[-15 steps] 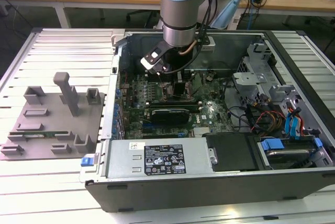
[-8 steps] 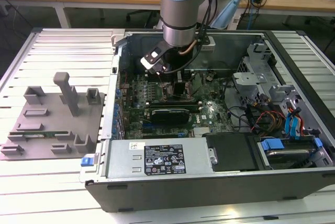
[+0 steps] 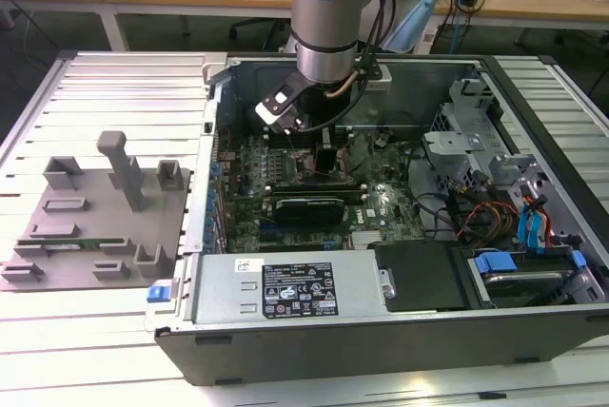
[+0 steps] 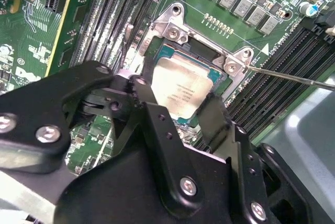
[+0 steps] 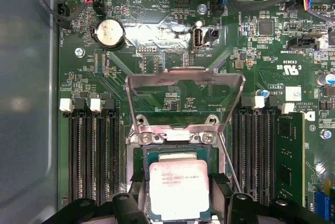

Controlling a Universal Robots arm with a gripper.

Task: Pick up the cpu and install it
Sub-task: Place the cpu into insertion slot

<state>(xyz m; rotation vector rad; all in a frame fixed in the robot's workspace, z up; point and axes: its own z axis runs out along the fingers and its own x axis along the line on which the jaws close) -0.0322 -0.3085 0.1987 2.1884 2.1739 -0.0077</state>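
The cpu (image 5: 179,190) (image 4: 183,89), a small square chip with a pale silvery top, sits between my gripper's black fingers (image 4: 214,116), directly over the metal-framed socket (image 4: 177,31) on the green motherboard. My gripper (image 4: 180,103) (image 5: 178,195) is shut on the cpu, one finger against each of two opposite edges. The socket's metal load plate (image 5: 186,96) stands swung open beyond the chip, and its thin lever (image 4: 293,79) sticks out to the side. In the exterior view the gripper (image 3: 325,155) reaches down into the open computer case (image 3: 381,340).
Memory slots (image 5: 94,150) flank the socket on both sides, and a coin battery (image 5: 109,31) lies further along the board. A grey tray (image 3: 95,226) with a green memory stick (image 3: 71,243) is at the exterior view's left. Drive cage and cables (image 3: 495,188) fill the case's right side.
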